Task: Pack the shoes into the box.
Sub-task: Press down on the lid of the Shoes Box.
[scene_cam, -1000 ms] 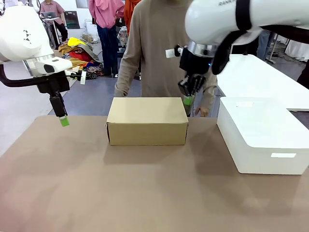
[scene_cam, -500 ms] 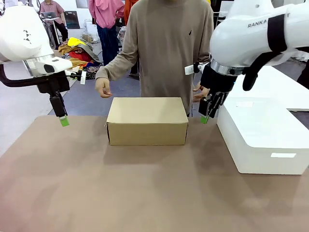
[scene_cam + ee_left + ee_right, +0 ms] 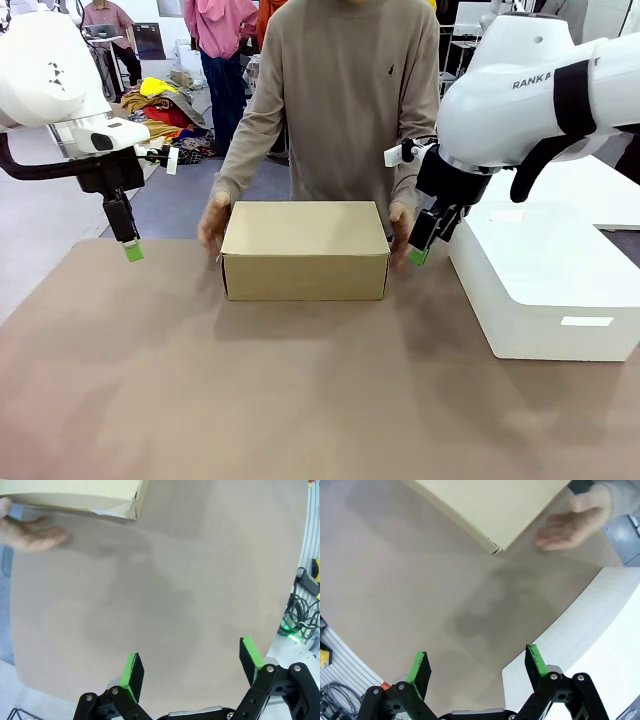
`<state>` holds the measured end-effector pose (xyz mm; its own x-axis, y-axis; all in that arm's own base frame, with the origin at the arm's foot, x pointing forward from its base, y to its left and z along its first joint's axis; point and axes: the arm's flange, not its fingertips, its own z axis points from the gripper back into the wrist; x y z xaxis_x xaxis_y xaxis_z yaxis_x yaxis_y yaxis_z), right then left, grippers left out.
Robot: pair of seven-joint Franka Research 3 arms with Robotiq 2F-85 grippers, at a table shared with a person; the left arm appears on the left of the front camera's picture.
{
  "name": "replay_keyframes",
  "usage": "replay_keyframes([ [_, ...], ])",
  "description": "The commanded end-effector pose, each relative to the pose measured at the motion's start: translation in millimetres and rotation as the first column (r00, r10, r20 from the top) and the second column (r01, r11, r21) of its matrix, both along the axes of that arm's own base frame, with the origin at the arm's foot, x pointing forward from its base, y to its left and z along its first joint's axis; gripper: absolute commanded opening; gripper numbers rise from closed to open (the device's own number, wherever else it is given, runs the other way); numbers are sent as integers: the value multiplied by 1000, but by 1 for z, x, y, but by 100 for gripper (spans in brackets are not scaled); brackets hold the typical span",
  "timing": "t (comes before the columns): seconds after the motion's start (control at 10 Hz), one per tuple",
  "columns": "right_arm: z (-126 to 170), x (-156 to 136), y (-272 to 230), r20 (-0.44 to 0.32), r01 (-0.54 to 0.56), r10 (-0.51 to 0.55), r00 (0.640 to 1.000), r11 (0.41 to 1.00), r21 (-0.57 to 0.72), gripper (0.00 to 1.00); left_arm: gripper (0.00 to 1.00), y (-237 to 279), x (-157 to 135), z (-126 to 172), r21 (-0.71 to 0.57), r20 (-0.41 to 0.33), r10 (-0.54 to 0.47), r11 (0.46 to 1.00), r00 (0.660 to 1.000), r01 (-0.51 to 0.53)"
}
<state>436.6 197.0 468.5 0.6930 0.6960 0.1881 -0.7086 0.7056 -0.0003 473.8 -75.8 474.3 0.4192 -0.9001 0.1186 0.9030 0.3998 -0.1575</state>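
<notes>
Sitting between grippers, closed box

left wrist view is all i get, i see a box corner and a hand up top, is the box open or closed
Observer: Closed. In the front view the box has its lid flat on top.
Operator: is that hand on the box
Observer: The person has one hand at each end of it; the other hand is at the end toward the right gripper. Whether they touch the cardboard I cannot tell.
Operator: is the right gripper holding anything
Observer: No. In the right wrist view its fingers are spread with only table between them.
</notes>
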Motion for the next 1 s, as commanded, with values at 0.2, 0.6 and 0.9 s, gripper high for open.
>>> replay_keyframes([
  [0.2,-21,8,1,31,-33,32,999,999,37,100,100,3,-1,2,-14,-2,-11,1000,1000,11],
  [0.6,-30,10,3,67,4,-8,998,999,53,100,100,3,-1,2,-14,-2,-11,1000,1000,11],
  [0.9,-24,14,4,31,-2,2,1000,1000,16,100,100,3,-1,2,-14,-2,-11,1000,1000,11],
])
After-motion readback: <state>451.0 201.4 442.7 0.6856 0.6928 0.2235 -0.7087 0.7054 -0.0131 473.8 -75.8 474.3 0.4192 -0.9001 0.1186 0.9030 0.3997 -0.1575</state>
